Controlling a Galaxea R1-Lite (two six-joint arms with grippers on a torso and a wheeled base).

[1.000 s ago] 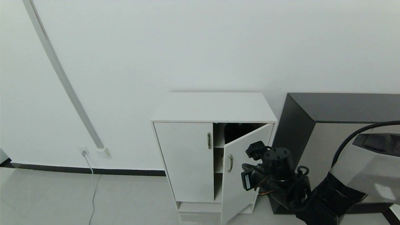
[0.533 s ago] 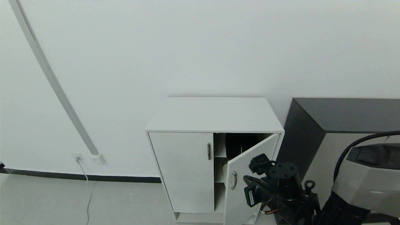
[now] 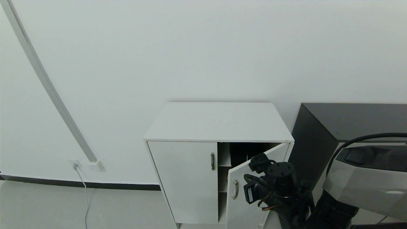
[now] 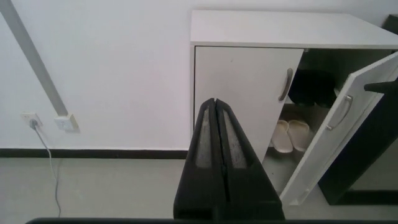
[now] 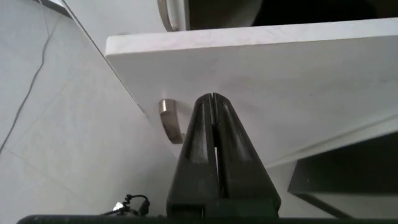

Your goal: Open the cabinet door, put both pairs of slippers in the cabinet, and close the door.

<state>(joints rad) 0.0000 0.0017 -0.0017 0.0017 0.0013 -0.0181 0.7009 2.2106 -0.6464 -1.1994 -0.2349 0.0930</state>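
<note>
Cabinet stands vs wall, R door ajar, L door flush. Inside: black slippers on top shelf, pale slippers on shelf below. R pincer pinched together, empty, tips at R door's outer face just beside handle. L pincer likewise pressed together, empty, well apart from cabinet. Dark unit just beside cabinet's R side.

No legible text or numbers; print on the right arm's white label too small
</note>
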